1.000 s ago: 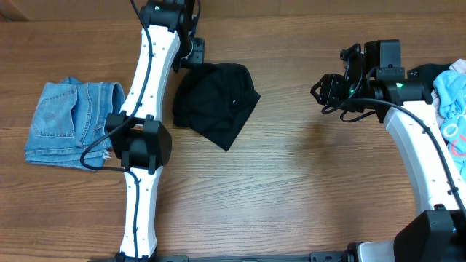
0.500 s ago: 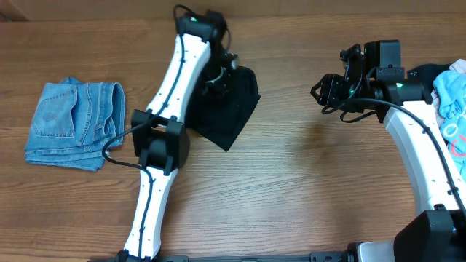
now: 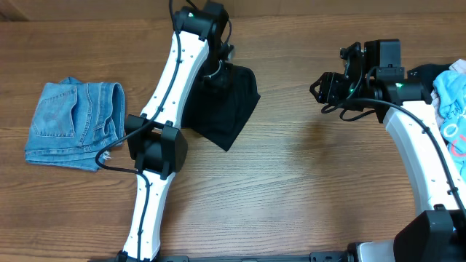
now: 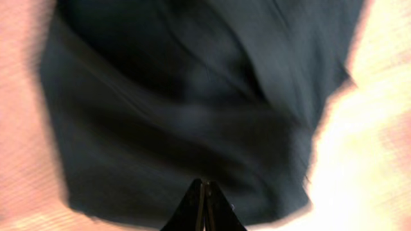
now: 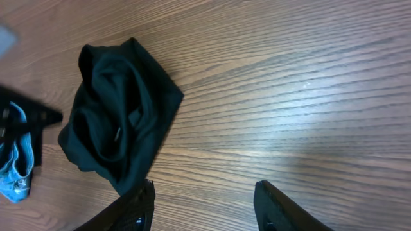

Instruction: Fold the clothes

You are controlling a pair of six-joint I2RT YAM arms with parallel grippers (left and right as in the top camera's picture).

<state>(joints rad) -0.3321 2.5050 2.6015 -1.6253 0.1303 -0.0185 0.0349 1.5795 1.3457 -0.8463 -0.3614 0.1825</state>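
A black garment (image 3: 231, 109) lies bunched on the wooden table at the back centre. My left gripper (image 3: 218, 73) is over its left upper part, jaws shut and holding nothing. In the blurred left wrist view the closed fingertips (image 4: 202, 186) are above the black garment (image 4: 180, 109), which fills most of the view. My right gripper (image 3: 320, 91) is open and empty, hovering well to the right of the garment. In the right wrist view its fingers (image 5: 204, 192) are spread over bare wood, with the black garment (image 5: 119, 122) to the left. A pale-blue printed piece (image 3: 451, 102) lies at the right edge.
Folded blue jeans (image 3: 73, 124) lie at the left of the table and also show in the right wrist view (image 5: 16, 170). The left arm (image 3: 171, 94) stretches diagonally across the left centre. Bare wood (image 3: 306, 175) lies between the two arms.
My left gripper moved right and back toward me from the garment's top-left edge. In the last half second it barely shifted. The right arm is still.
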